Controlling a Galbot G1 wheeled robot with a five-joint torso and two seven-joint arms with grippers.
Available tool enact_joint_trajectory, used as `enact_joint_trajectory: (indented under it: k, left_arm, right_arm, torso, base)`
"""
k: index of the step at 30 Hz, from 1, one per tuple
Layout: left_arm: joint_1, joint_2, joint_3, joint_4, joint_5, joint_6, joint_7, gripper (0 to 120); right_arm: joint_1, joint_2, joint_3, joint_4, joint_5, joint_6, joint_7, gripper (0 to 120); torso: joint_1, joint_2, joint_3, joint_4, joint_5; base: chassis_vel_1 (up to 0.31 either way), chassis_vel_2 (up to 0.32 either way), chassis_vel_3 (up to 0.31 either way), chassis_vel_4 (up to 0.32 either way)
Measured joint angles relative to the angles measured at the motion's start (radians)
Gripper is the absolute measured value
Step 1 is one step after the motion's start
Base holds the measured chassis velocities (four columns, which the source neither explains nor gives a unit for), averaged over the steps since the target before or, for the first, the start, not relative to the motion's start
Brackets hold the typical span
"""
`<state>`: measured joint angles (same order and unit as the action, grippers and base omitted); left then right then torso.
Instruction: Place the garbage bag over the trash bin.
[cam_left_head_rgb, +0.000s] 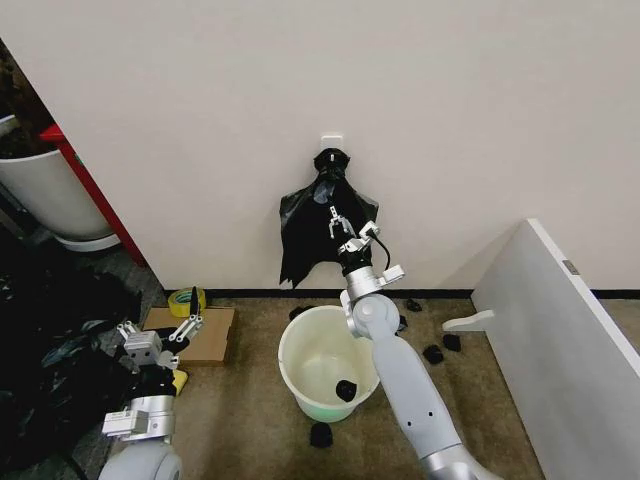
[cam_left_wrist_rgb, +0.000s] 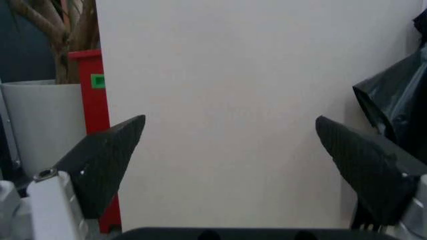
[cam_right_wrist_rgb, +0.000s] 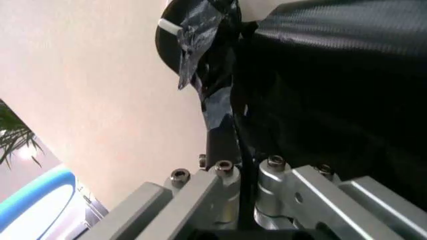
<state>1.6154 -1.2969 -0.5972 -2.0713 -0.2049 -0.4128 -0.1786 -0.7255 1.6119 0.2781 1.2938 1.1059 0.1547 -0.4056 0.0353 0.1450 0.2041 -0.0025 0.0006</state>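
Note:
The glossy black garbage bag hangs flat against the wall below a taped knot on a white hook. My right gripper is raised to it and is shut on a fold of its black plastic. Directly below stands the cream-white trash bin, upright on the carpet, with a small black lump inside. My left gripper waits low at the left, open and holding nothing, its dark fingers wide apart and facing the wall.
A large white tub and a red panel stand at the far left above a heap of black plastic sheeting. A yellow tape roll lies by a cardboard box. Black lumps dot the floor. A white board leans at right.

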Motion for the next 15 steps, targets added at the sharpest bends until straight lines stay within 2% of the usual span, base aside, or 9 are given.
enact_joint_trajectory:
  k: [15]
  left_arm:
    - [-0.006,0.0,0.005,0.023,0.007,-0.003,-0.006,100]
  right_arm:
    - [-0.032,-0.003,-0.026,0.035,-0.038,0.011,-0.063,0]
  torso:
    - [0.0,0.0,0.0,-0.0001,0.0]
  base:
    - [0.0,0.0,0.0,0.0]
